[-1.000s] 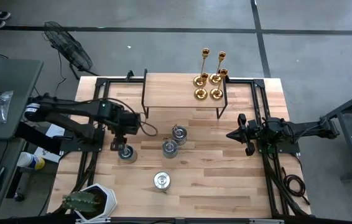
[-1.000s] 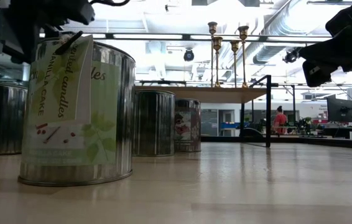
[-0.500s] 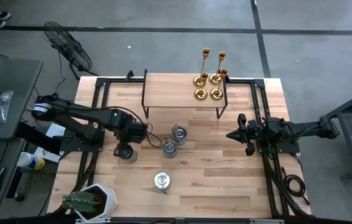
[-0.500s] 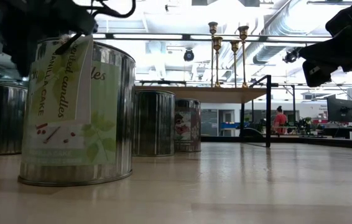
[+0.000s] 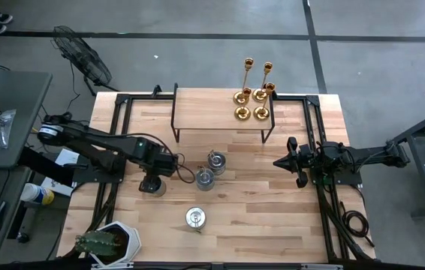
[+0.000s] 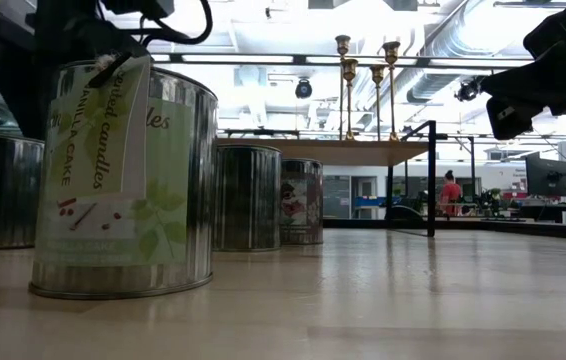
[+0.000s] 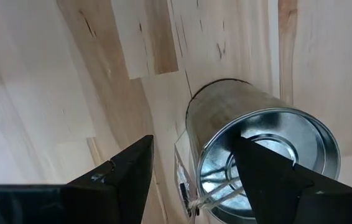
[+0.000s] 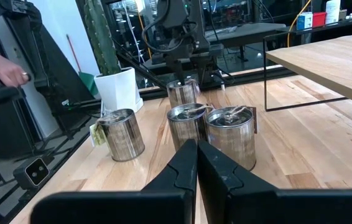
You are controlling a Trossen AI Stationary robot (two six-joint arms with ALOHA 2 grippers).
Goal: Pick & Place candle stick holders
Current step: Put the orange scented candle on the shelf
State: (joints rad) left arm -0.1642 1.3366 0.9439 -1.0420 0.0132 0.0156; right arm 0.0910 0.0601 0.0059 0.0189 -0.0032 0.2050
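Observation:
Four gold candlesticks stand on their round bases on the raised wooden shelf at the table's far side. They also show in the low view. Four silver tin holders stand on the table: the leftmost, two in the middle, and one near the front. My left gripper is open above the leftmost tin. One finger is over its lidded top and the other is outside its wall. My right gripper is shut and empty at the table's right.
A white planter with a cactus stands at the near left corner. The shelf's black metal legs stand behind the tins. A person's hand shows beyond the table's front side. Bare wood lies between the tins and my right gripper.
My left gripper has moved down over the leftmost tin. The tins and my right gripper have kept still.

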